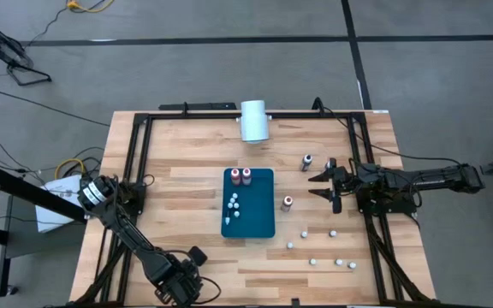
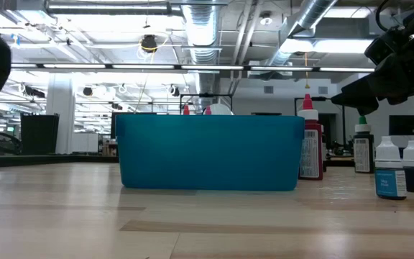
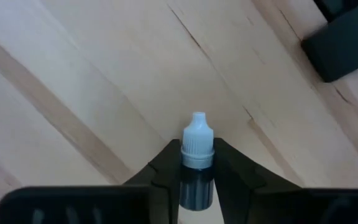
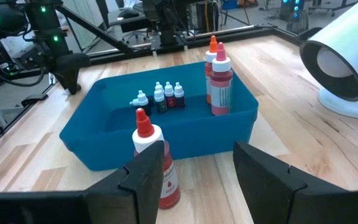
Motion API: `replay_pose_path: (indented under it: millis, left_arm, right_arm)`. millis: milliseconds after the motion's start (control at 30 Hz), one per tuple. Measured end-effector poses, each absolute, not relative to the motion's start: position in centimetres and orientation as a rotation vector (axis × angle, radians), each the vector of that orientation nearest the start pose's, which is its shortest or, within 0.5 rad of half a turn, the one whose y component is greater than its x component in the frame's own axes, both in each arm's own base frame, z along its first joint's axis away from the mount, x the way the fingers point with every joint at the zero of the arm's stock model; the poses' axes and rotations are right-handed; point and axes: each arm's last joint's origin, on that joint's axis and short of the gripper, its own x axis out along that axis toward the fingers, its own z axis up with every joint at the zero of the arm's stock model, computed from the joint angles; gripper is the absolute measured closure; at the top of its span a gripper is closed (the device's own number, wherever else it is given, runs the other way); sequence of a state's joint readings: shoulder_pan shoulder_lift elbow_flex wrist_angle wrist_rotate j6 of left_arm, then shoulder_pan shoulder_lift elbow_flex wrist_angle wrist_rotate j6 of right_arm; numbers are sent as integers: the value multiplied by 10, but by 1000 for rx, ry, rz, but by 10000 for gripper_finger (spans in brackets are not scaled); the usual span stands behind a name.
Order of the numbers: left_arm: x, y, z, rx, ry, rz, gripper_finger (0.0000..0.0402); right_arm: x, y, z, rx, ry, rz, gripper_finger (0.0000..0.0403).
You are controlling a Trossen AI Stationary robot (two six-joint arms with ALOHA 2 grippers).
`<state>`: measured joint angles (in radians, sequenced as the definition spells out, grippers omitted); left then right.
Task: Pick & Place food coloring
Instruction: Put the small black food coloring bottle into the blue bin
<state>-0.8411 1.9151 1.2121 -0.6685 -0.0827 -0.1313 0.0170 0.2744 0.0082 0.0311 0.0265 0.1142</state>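
The left gripper (image 3: 196, 186), at the near-left corner of the table (image 1: 187, 154), has its jaws closed on a small dark bottle (image 3: 196, 171) of food coloring — its long axis runs out along the fingers, pale ribbed cap and nozzle pointing away from the wrist over the bare planks. The right gripper (image 1: 322, 186) hovers at the right side of the table with its jaws standing apart and nothing between them, facing the teal bin (image 1: 259, 222). Just in front of it stands a red-capped bottle (image 4: 154, 165), upright, nozzle up, outside the bin's right wall. Inside the bin two taller reddish bottles (image 4: 219, 78) stand upright at the far end, with a cluster of tiny bottles (image 4: 160, 98) along the left side, caps up but for one lying on its side. More tiny bottles (image 1: 328, 248) stand scattered on the near-right planks. Labels show on several bottles — none can be read. A white cylinder (image 1: 254, 121) lies at the far edge.
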Motion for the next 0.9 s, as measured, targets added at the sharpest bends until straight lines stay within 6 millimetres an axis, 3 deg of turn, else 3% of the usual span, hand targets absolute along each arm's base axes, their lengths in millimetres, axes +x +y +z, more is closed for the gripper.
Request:
replay_pose_path:
  millis: [300, 467, 633, 767, 900]
  left_arm:
    - [257, -255, 170, 651, 968, -525, 320]
    - [266, -243, 168, 635, 750, -535, 332]
    - [267, -222, 155, 492, 499, -487, 326]
    - [263, -201, 146, 247, 318, -385, 322]
    - [253, -181, 134, 88, 277, -274, 324]
  right_arm:
    - [112, 1, 146, 108, 234, -23, 219]
    - [112, 1, 146, 109, 234, -23, 219]
    - [112, 1, 146, 108, 235, -22, 219]
    - [112, 1, 146, 108, 234, -22, 219]
    - [112, 1, 146, 109, 233, -23, 219]
